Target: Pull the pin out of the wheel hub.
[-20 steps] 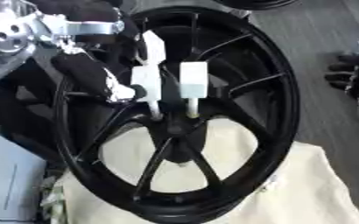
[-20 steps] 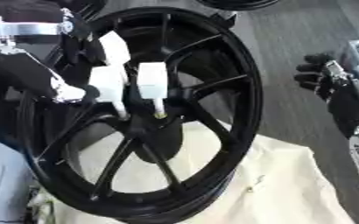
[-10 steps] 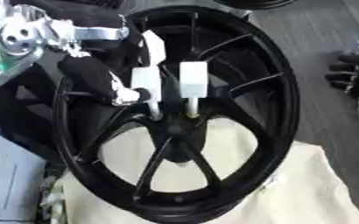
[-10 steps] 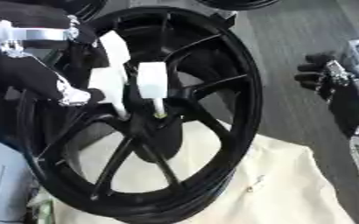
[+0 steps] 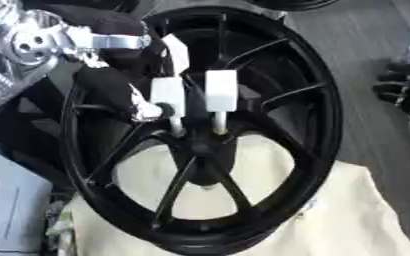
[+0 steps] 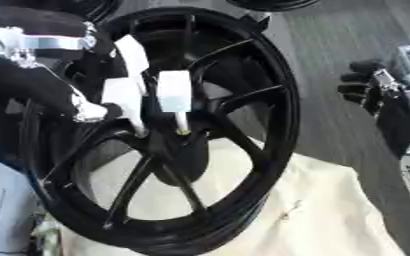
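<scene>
Black spoked wheel (image 5: 270,165) on cream cloth (image 5: 366,220); left hand (image 5: 169,95) pinching thin pale pin (image 6: 181,122) above hub (image 5: 204,150); right hand (image 6: 370,87) idle, fingers relaxed.

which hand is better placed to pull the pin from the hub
Left. The left hand is already over the hub, its black fingertips at the pin. The right hand sits off beside the wheel.

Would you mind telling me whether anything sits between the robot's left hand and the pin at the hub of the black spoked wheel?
Nothing visible does. The left hand is already at the hub of the black spoked wheel, its black-tipped fingers pointing across at the white blocks. The pin itself can be made out.
</scene>
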Robot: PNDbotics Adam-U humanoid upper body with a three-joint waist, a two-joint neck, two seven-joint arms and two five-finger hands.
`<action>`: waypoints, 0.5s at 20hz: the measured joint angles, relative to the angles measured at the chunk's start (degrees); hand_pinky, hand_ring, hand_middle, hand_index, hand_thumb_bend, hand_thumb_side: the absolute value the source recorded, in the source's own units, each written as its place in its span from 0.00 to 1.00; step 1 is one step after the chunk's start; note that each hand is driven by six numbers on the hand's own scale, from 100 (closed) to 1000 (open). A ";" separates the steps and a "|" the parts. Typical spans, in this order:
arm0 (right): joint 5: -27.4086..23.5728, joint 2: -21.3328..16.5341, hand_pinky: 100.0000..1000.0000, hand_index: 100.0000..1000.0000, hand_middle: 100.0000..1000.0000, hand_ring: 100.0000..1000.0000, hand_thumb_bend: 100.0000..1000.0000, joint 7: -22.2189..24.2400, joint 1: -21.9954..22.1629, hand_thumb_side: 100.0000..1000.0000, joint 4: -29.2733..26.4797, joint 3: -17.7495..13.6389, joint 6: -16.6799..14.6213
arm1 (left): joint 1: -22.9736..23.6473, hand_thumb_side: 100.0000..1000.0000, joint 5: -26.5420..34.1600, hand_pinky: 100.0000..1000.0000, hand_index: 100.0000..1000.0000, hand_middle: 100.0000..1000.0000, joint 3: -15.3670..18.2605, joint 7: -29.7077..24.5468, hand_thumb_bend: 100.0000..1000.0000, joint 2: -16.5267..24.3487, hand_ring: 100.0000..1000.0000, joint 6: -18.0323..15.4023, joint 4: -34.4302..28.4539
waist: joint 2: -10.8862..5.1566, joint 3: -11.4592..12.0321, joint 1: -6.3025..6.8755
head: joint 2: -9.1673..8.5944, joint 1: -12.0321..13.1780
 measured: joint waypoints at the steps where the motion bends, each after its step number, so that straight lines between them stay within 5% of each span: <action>1: 0.00 0.00 0.84 0.82 0.69 0.74 0.00 0.00 0.00 0.80 0.00 0.00 0.00 | 0.00 0.43 -0.13 0.66 0.76 0.60 -0.02 -0.05 0.28 -0.17 0.55 -0.05 0.22 | 0.00 0.00 -0.01 | 0.02 0.01; 10: 0.01 0.00 0.84 0.82 0.69 0.74 0.00 0.00 0.00 0.80 0.00 0.04 0.00 | 0.00 0.36 -0.48 0.64 0.73 0.57 -0.35 -0.12 0.23 -1.25 0.52 -0.12 1.43 | 0.02 -0.03 -0.05 | 0.41 0.14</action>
